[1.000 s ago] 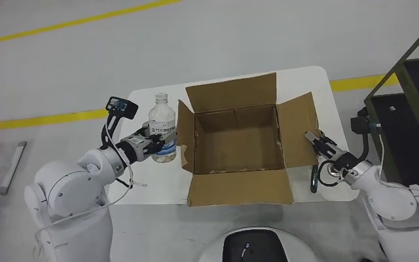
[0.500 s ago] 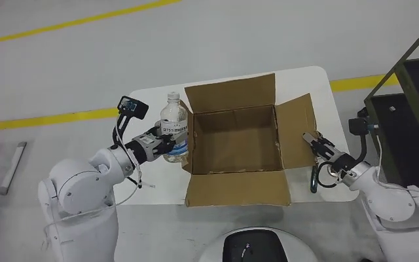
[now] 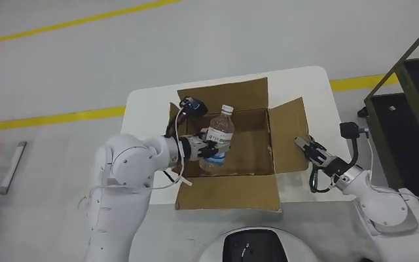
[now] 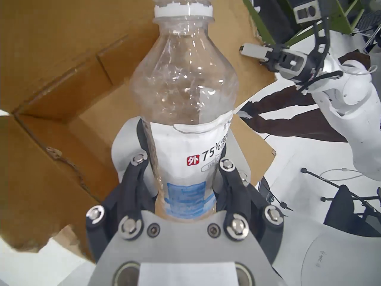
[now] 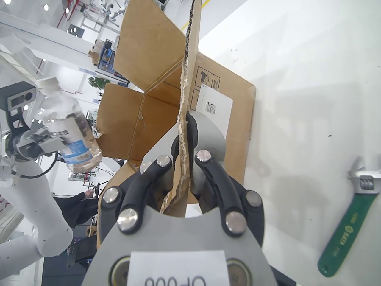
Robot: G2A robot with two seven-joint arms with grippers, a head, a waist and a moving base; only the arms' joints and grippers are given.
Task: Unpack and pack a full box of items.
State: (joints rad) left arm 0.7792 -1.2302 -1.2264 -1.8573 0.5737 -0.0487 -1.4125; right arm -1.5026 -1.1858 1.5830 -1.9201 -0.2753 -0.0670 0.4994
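Observation:
An open cardboard box [image 3: 252, 157] stands on the white table [image 3: 147, 108] with its flaps spread out. A clear plastic bottle [image 3: 218, 139] with a white cap and a white and blue label hangs upright over the box's inside, near its left wall. My left gripper [image 3: 204, 148] is shut on the bottle's lower half; in the left wrist view the bottle [image 4: 184, 90] rises between the fingers [image 4: 135, 165]. My right gripper [image 5: 184, 133] is shut on the edge of the box's right flap [image 5: 190, 60], and in the top view it [image 3: 304, 145] sits at that flap [image 3: 290, 131].
A green-handled wrench [image 5: 346, 221] lies on the table beside my right arm, near the table's right edge [image 3: 313, 182]. A dark green rack [image 3: 393, 105] stands off the table to the right. Bare tabletop lies left of the box.
My left arm has carried the bottle from left of the box to over its inside. The box has shifted a little to the left. My right gripper stays on the flap.

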